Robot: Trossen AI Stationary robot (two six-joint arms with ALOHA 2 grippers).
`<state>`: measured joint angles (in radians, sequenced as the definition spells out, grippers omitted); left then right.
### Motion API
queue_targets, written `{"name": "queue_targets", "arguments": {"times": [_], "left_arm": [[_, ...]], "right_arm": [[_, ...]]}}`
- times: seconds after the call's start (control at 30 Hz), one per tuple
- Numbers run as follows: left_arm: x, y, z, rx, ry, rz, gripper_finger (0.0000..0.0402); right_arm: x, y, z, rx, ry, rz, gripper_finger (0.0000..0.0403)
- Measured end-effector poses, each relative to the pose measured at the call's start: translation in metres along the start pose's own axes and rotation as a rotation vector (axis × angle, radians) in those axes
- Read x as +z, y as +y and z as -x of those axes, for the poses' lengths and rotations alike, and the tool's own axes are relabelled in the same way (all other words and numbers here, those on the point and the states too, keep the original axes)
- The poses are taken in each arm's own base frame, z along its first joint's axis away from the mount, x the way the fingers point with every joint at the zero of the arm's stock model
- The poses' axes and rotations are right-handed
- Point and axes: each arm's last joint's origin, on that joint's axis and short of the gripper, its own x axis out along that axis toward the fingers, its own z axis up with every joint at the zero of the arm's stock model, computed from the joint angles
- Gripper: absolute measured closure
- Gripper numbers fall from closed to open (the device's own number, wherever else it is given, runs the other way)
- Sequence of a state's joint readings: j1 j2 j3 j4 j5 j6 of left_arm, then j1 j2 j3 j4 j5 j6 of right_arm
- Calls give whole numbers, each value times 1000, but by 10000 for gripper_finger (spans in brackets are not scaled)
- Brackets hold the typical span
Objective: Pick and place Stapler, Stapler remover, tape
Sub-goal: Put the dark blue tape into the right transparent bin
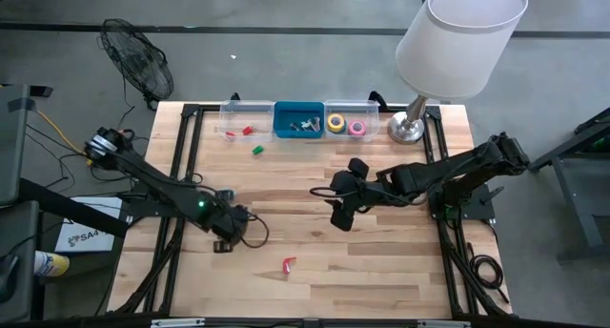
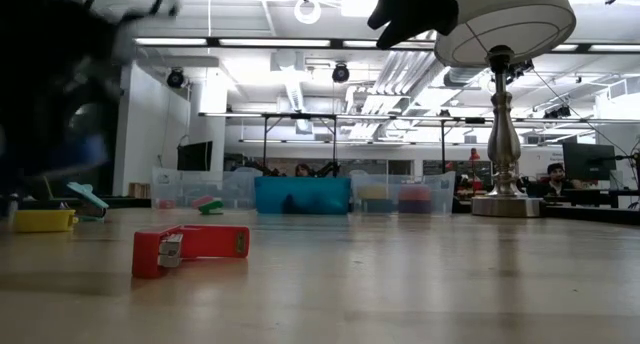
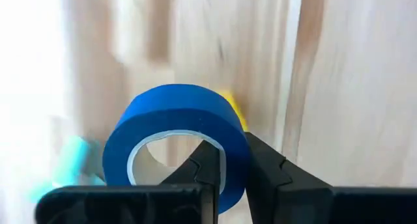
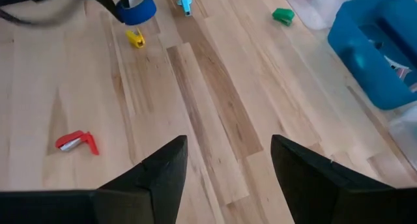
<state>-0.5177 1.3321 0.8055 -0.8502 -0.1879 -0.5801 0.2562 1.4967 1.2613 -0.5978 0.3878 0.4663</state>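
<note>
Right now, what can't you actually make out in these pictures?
- Low view: left arm, a dark blur; its gripper is hidden.
- High view: items in the blue bin too small to name.
- Left wrist view: blue tape roll, held by the left gripper, hides a yellow piece.
</note>
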Motion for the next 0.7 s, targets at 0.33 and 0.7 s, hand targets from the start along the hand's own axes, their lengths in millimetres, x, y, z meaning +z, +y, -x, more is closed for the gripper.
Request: {"name": "queue_targets", "arguments": {"times": [0.33, 0.7], "left_arm": [[51, -5, 79, 125, -408, -69, 366], [86, -16, 127, 95, -744, -223, 366]], "right_arm": [[2, 0, 0, -13, -27, 46, 190], [10, 9, 3, 41, -126, 101, 192]]}}
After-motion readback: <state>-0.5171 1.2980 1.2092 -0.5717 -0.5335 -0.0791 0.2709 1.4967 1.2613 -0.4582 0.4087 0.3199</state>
